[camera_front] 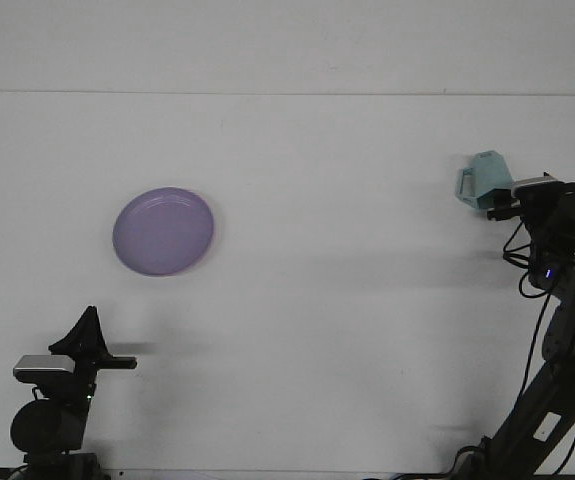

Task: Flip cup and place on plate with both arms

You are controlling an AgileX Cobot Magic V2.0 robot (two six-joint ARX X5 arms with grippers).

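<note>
A round purple plastic plate (163, 231) lies on the left side of the flat white table (327, 300). A pale teal plastic cup (484, 183) sits far over on the right, well apart from the plate and a bit farther back. The right black gripper (501, 205) is just beside the cup — on its right. The left black gripper (89, 335) is near the front edge, in front of the plate.
</note>
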